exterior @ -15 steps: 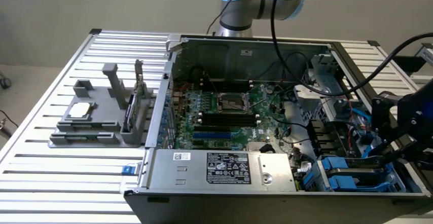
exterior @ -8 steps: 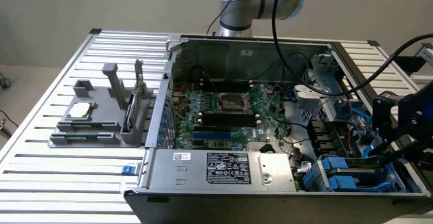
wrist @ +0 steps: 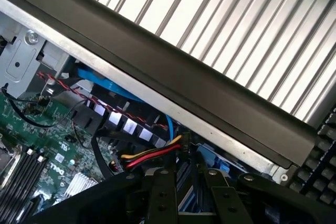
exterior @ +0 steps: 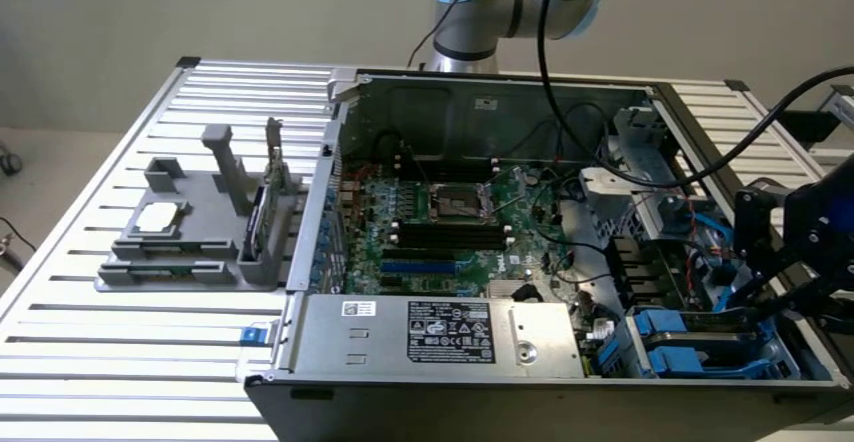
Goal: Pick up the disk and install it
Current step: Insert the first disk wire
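Note:
My gripper point(exterior: 761, 300) hangs over the drive bay point(exterior: 694, 347) at the near corner of the open computer case point(exterior: 441, 357), on the exterior view's right. In the wrist view its two dark fingers point(wrist: 161, 195) stand close together, with nothing clamped between them. The disk is in the bay below, mostly hidden by the fingers. Blue carrier plastic point(exterior: 667, 347) shows in the bay just beneath the gripper, but I cannot tell which blue part there belongs to the disk.
The case's dark side wall point(wrist: 210, 93) runs right beside the gripper. Red, yellow and black power wires point(wrist: 149, 156) and blue cables point(wrist: 110, 85) cross near the bay. A labelled silver power supply point(exterior: 454, 332) sits beside it. A grey fixture point(exterior: 200, 232) with a square chip point(exterior: 158, 217) stands on the slatted table point(exterior: 120, 362).

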`<act>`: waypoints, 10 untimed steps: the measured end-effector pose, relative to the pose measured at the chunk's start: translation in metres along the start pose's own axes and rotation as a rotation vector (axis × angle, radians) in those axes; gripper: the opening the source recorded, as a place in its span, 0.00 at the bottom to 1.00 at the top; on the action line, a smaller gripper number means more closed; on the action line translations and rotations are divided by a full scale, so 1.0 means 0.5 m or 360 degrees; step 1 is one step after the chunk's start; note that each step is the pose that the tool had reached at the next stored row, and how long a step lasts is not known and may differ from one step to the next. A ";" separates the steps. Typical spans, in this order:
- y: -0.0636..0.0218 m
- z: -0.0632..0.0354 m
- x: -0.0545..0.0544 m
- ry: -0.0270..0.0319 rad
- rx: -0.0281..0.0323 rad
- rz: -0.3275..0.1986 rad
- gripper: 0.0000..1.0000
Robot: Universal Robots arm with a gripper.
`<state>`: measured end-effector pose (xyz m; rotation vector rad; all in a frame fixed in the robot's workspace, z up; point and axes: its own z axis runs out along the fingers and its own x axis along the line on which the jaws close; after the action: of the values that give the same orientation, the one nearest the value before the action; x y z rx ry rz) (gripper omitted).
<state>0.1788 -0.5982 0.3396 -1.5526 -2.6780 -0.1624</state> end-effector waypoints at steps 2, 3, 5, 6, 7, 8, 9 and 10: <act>0.000 0.002 0.001 0.00002 -0.00008 0.0006 0.26; 0.000 0.003 0.001 0.00000 -0.00010 0.0009 0.26; 0.001 0.003 0.001 0.00003 -0.00018 0.0014 0.26; 0.001 0.004 0.001 0.00008 -0.00024 0.0016 0.26; 0.001 0.004 0.002 0.00010 -0.00029 0.0019 0.26; 0.001 0.005 0.002 0.00010 -0.00031 0.0021 0.24; 0.001 0.005 0.003 0.00012 -0.00035 0.0023 0.17; 0.001 0.005 0.003 0.00015 -0.00038 0.0024 0.16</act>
<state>0.1788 -0.5964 0.3373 -1.5726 -2.6656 -0.1658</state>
